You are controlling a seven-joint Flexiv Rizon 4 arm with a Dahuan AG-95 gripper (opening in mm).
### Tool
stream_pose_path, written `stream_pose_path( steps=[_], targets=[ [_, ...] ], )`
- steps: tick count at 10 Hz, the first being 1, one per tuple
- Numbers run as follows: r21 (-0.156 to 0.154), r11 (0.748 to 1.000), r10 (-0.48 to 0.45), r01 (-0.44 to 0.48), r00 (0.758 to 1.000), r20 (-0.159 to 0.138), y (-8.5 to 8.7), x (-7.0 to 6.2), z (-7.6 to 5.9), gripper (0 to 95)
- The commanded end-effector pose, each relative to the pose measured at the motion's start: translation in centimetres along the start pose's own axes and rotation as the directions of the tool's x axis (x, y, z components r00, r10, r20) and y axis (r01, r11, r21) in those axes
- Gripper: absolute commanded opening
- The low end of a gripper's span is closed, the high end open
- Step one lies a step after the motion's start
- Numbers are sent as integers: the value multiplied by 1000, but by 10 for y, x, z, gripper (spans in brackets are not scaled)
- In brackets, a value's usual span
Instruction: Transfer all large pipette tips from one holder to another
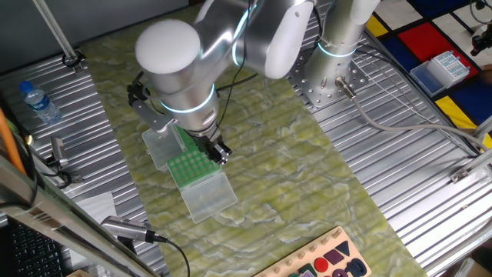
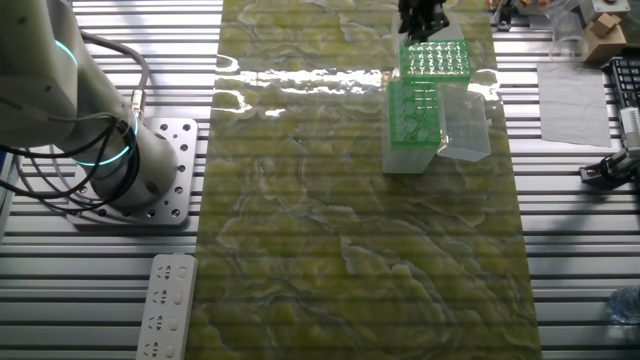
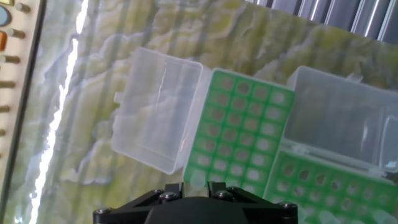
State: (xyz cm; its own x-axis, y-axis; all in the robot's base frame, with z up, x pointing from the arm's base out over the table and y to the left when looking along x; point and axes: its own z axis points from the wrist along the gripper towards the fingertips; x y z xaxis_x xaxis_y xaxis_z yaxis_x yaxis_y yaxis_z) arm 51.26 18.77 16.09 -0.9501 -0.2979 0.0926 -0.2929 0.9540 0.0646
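Observation:
Two green racks lie side by side on the marbled mat. In the hand view one rack point(image 3: 239, 134) fills the middle, with pale round empty holes for its cells. Its clear lid point(image 3: 158, 115) lies open to the left. The other rack point(image 3: 329, 186) is at the lower right, below its own lid point(image 3: 348, 121). My gripper point(image 3: 196, 185) hovers above the middle rack's near edge. Its fingers are close together, and only a pale blur shows in the narrow gap. My gripper point(image 1: 221, 151) hangs over the rack point(image 1: 188, 169), and my gripper point(image 2: 420, 25) is above the far rack point(image 2: 435, 60).
A water bottle point(image 1: 38, 101) stands at the left on the ribbed metal table. A blue tip box point(image 1: 440, 71) sits at the far right. A wooden shape board point(image 1: 323, 261) lies at the mat's front edge. A white power strip point(image 2: 165, 305) lies near the arm's base point(image 2: 130, 170).

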Motion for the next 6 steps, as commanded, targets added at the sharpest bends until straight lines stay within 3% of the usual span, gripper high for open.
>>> stream_pose_path(
  steps=[1,5,6],
  targets=[
    [3,1000,0,0,1000,5,0,1,3,190],
    [12,1000,1,-2,999,34,-1,1,9,190],
    [13,1000,3,-4,999,39,-1,1,10,0]
  ],
)
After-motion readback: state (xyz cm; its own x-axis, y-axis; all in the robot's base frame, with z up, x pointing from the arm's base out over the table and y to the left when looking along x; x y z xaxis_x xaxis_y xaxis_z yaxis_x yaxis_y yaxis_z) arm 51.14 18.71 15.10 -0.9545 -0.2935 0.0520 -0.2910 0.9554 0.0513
